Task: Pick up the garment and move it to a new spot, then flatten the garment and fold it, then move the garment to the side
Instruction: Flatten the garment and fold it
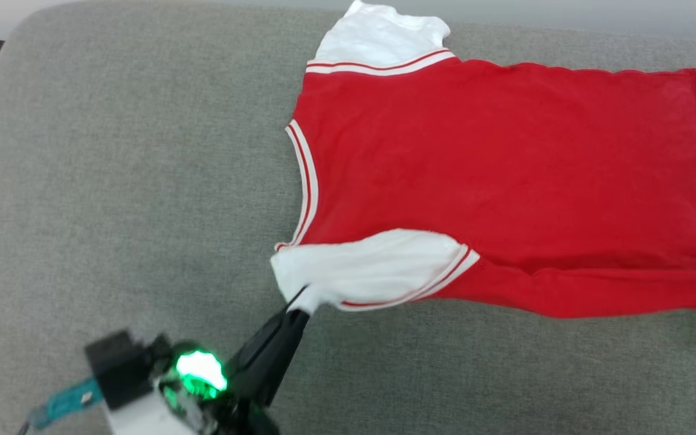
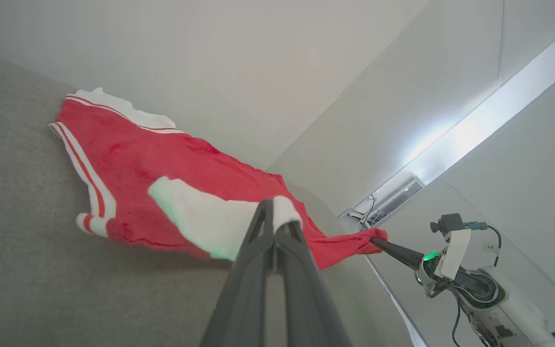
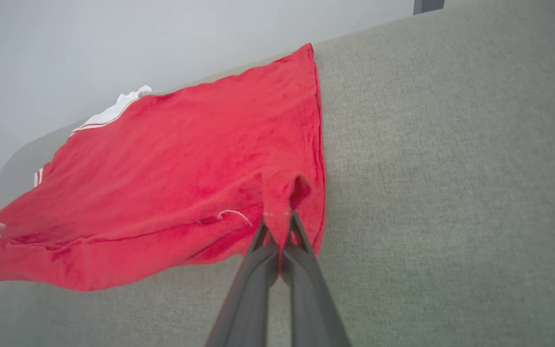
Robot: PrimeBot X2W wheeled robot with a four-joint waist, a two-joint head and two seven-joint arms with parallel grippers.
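Garment (image 1: 505, 181) spread on grey cushion (image 1: 112, 181); left gripper (image 1: 301, 301) pinching white sleeve (image 1: 372, 266), right gripper (image 3: 279, 226) pinching hem corner (image 3: 277, 193)

Open grey surface (image 1: 118, 181) left of the garment (image 1: 493, 175) gives me passage; wall (image 3: 113, 43) bounds its far edge.

Head camera looked steeply down on the grey fabric surface (image 1: 112, 181), with the garment (image 1: 505, 181) toward its far right edge. Left wrist camera sat low, close behind the left hand (image 2: 274, 212), facing across to the right hand (image 2: 377, 242). Right wrist camera sat equally close, facing the far edge. All three shared the garment.
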